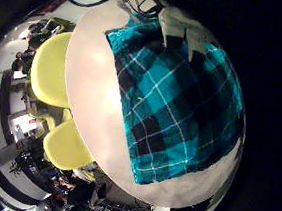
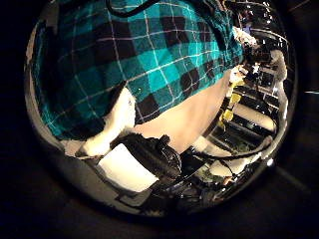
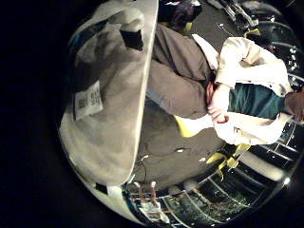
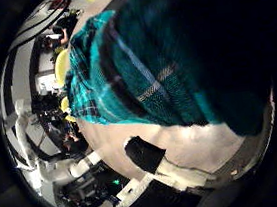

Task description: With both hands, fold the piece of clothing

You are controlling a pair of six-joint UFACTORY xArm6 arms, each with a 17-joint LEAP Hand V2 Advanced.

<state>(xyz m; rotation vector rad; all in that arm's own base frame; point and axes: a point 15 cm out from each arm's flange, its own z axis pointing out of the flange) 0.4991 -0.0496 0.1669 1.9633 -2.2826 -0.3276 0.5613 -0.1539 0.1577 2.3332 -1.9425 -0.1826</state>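
Plaid shirt (image 4: 164, 60) fills the right palm's view, lying under the left hand too — soft, light cloth, best pinched at its edges — both hands' fingers show extended and open.

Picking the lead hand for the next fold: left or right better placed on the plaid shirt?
Right, probably. In its thumb side view the plaid shirt fills the picture, so it is very close. The left palm sees the whole shirt spread on the table, so sits farther off.
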